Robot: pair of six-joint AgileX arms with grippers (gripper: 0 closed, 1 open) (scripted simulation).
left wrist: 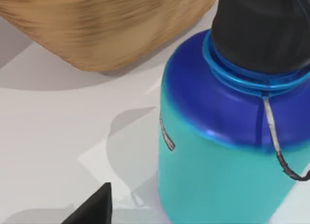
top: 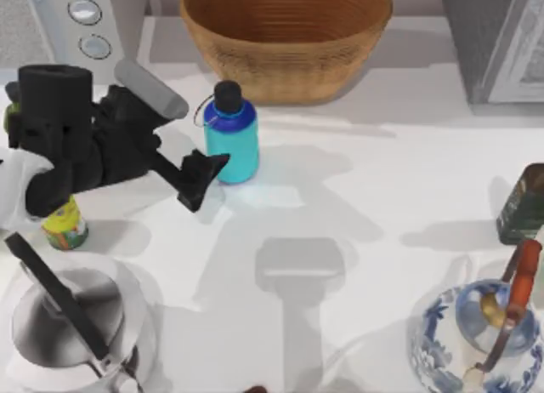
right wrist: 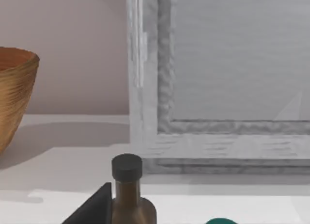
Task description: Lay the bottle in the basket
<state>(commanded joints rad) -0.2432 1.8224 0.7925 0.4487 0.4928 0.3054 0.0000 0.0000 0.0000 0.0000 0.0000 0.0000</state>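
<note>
My left gripper (top: pixel 204 173) sits low just beside the bottle (top: pixel 232 138), on the side away from the basket (top: pixel 285 40), and I reach in sideways so the fingers can close round the teal body. Fingers: cannot tell if they are apart or together; one dark tip (left wrist: pixel 92 209) shows near the bottle's base, not touching it. The bottle stands upright on the bench (top: pixel 357 180), just in front of the basket, close but not in it, so the task is not yet done. Black cap on, thin loop hanging down the blue shoulder. A small grey mark on the bottle's side is too small to read. No other writing is legible.

The tall green bottle with a yellow label (top: pixel 65 227) stands well apart from the teal one, partly hidden by my arm. My right arm is parked by the dark green bottle (right wrist: pixel 128 195), far from the basket.
</note>
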